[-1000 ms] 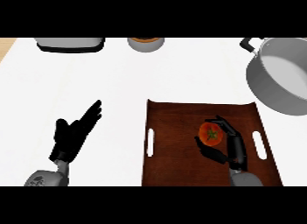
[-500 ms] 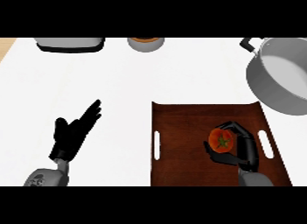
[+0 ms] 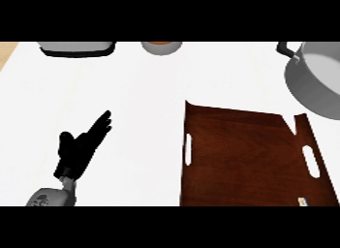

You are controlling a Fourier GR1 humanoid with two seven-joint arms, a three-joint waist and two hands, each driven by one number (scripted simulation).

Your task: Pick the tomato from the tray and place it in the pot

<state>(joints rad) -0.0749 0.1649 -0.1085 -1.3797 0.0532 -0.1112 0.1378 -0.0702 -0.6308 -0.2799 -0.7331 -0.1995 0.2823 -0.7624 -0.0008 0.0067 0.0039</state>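
Although the tomato showed nowhere, the brown tray (image 3: pixel 244 155) lay bare and tilted near the tabletop's (image 3: pixel 144 92) lower right edge, the pot (image 3: pixel 322 80) beyond it, while the left robot hand (image 3: pixel 79 147) rested open, holding nothing.

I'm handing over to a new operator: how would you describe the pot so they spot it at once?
Start at the dark brown tray lying on the white counter. Look beyond its far right corner to the view's right edge: the pot is the big grey metal vessel with a pale inside and a dark handle, cut off by the edge, far larger than the small items along the counter's far edge.
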